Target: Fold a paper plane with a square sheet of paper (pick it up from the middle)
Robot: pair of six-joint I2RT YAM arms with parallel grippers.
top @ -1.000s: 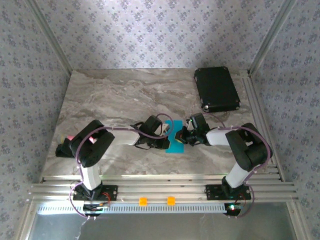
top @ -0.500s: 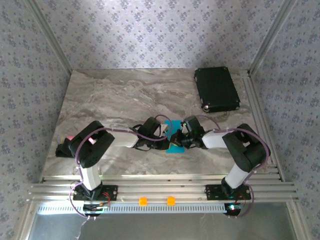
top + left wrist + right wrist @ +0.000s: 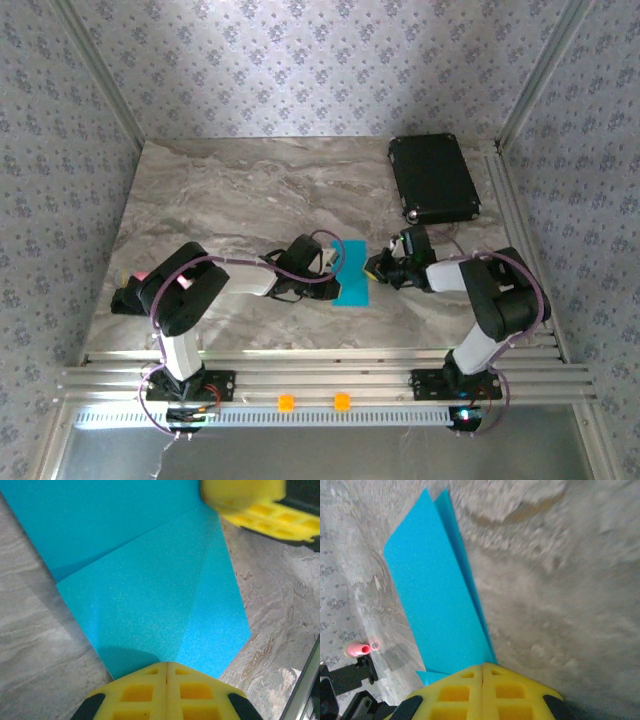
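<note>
Left tool [image 3: 166, 666] is closed, its yellow fingers flat together, with the tips resting on the left edge of the folded sheet of paper [image 3: 352, 285], where its creases meet. Right tool [image 3: 482, 667] is closed too. It meets a corner on the sheet's right side, but I cannot tell whether any paper is pinched there. The cyan sheet lies between them on the surface [image 3: 250, 190], near the middle, well apart from the black case [image 3: 433, 178] at the far right.
</note>
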